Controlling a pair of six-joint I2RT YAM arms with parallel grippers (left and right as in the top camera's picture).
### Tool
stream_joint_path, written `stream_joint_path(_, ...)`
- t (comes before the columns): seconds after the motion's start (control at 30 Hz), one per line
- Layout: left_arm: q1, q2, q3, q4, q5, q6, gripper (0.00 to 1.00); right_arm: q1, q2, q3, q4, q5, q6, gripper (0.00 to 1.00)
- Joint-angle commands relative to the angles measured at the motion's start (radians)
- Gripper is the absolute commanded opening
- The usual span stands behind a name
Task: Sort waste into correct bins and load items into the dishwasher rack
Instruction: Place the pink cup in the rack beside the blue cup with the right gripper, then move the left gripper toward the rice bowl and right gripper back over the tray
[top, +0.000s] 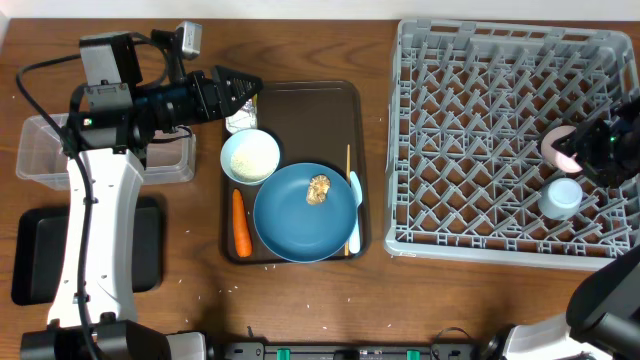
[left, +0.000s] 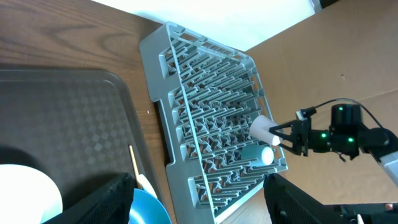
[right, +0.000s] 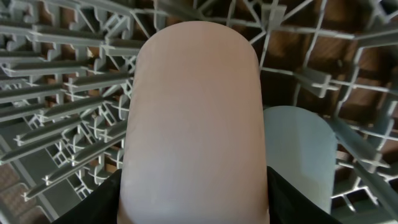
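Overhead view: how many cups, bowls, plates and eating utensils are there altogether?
Cups: 2, a pink cup and a light blue cup
Bowls: 1, the white bowl
Plates: 1, the blue plate
Utensils: 2, a spoon and a chopstick
Total: 6

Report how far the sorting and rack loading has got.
Done: the light blue cup sits in the dishwasher rack. In hand: the right gripper holds the pink cup over the rack. Left: the blue plate, white bowl, spoon, chopstick, napkin, carrot and food lump are all on the brown tray; the left gripper hovers open by the napkin.
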Motion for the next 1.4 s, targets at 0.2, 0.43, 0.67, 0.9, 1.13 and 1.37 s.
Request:
stream_joint_path(0.2, 0.003, 0.001, -0.006, -0.002, -0.005, 0.017, 0.69, -0.021, 0.013, 0.02, 0.001, 0.01, 0.06, 0.96)
stream_joint_path(0.43, 0.003, 0.001, -0.006, -0.003, -0.005, 0.017, 0.69, -0.028, 0.013, 0.171, -0.06, 0.004, 0.075, 0.99)
stream_joint_path(0.67, 0.002, -0.001, -0.006, -0.022, -0.005, 0.017, 0.68, -0.01, -0.005, 0.404, -0.191, -0.227, -0.04, 0.99)
stream_joint_path(0.9, 0.032, -0.045, -0.005, -0.18, -0.249, 0.068, 0.68, 0.077, -0.081, 0.425, -0.163, -0.427, -0.062, 0.99)
stream_joint_path(1.13, 0.012, -0.102, -0.005, -0.437, -0.713, 0.074, 0.7, 0.335, -0.138, 0.425, -0.174, -0.256, -0.197, 0.99)
stream_joint_path(1.37, -0.016, -0.025, -0.011, -0.527, -0.824, 0.074, 0.75, 0.637, -0.128, 0.425, -0.09, -0.083, -0.197, 0.99)
